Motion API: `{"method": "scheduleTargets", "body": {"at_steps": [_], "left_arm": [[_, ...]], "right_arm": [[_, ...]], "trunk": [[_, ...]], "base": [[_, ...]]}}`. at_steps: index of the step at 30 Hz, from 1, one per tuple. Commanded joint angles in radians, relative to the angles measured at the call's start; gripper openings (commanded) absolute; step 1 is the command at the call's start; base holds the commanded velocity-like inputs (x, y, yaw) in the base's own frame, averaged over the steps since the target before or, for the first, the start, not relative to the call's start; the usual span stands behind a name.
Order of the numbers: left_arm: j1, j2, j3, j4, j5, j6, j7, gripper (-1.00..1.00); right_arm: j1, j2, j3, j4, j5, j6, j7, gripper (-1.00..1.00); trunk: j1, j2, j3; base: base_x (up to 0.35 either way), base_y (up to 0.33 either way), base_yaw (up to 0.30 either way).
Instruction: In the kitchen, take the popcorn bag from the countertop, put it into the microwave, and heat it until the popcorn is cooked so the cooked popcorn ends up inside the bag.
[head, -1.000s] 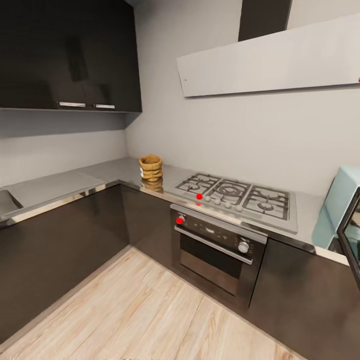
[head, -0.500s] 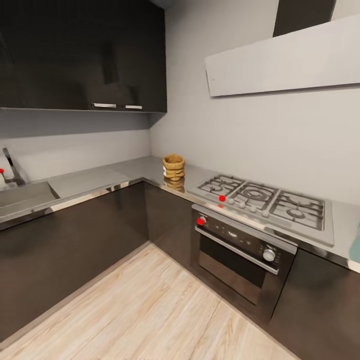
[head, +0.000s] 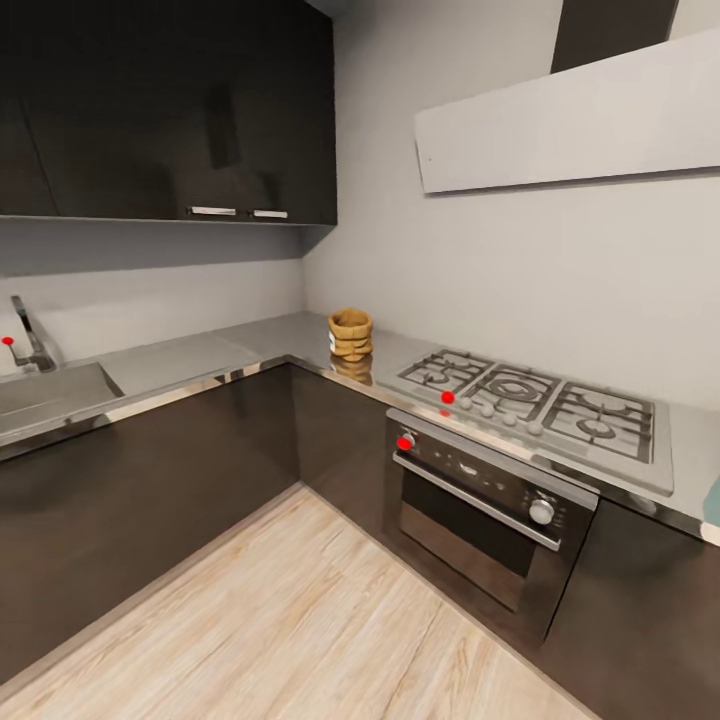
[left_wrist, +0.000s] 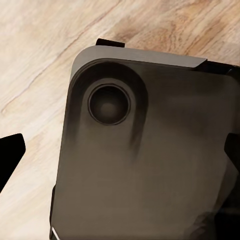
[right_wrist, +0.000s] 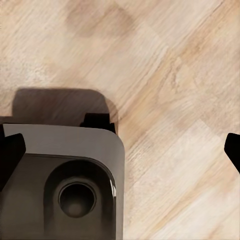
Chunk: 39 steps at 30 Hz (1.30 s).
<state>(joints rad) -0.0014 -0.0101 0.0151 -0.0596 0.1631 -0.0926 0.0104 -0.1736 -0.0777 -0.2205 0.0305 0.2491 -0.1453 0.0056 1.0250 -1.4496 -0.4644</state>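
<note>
**Kitchen corner seen from the robot's head, popcorn bag waiting on the countertop**

The kitchen fills the head view: grey walls, a light wood plank floor (head: 300, 620) and dark upper cabinets (head: 170, 110) cut off by the top edge. A pale extractor hood (head: 570, 125) runs out of the picture on the right. The L-shaped grey metal countertop (head: 190, 355) bends at the room's corner above dark cabinet fronts; both of its ends are cropped. A sink (head: 45, 390) and tap (head: 28, 338) sit at its far left end, half out of frame. A gas hob (head: 535, 400) lies in the right run, with a built-in oven (head: 480, 510) below it. At the right edge, a pale blue sliver (head: 712, 500) is too cropped to identify.

The popcorn bag (head: 350, 334) stands upright near the inner corner of the countertop, just beside the hob's left end; its label is too small to read.

In both wrist views, dark fingertips (left_wrist: 10, 157) (right_wrist: 11, 152) poke in at opposite edges, above the robot's dark base (left_wrist: 145, 160) (right_wrist: 65, 185) and the floor. Each pincer stands spread wide, holding nothing.
</note>
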Motion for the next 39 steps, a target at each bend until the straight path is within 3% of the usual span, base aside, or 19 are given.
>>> {"method": "scheduleTargets", "body": {"at_steps": [1, 10, 20, 39], "left_arm": [[0.000, 0.000, 0.001, 0.000, 0.006, -0.002, 0.001, 1.00], [0.000, 0.001, 0.000, 0.001, 0.006, -0.002, 0.000, 1.00], [0.000, 0.001, 0.000, 0.001, 0.006, -0.002, 0.000, 1.00], [0.000, 0.001, -0.001, 0.001, 0.006, -0.001, 0.000, 1.00]], "right_arm": [[-0.001, -0.001, -0.009, 0.003, 0.008, -0.006, 0.001, 1.00], [-0.001, 0.001, -0.009, 0.003, 0.008, -0.006, 0.001, 1.00], [-0.001, 0.000, -0.010, 0.003, 0.007, -0.005, 0.001, 1.00], [-0.001, -0.003, -0.008, 0.003, 0.008, -0.007, 0.004, 1.00]], "trunk": [[0.000, 0.000, -0.001], [0.000, 0.000, -0.001], [0.000, 0.000, -0.001], [0.000, 0.000, -0.001]], "base": [[0.141, 0.000, 0.000], [0.297, 0.000, 0.011], [0.300, 0.000, 0.204], [0.249, 0.000, 0.005]]}}
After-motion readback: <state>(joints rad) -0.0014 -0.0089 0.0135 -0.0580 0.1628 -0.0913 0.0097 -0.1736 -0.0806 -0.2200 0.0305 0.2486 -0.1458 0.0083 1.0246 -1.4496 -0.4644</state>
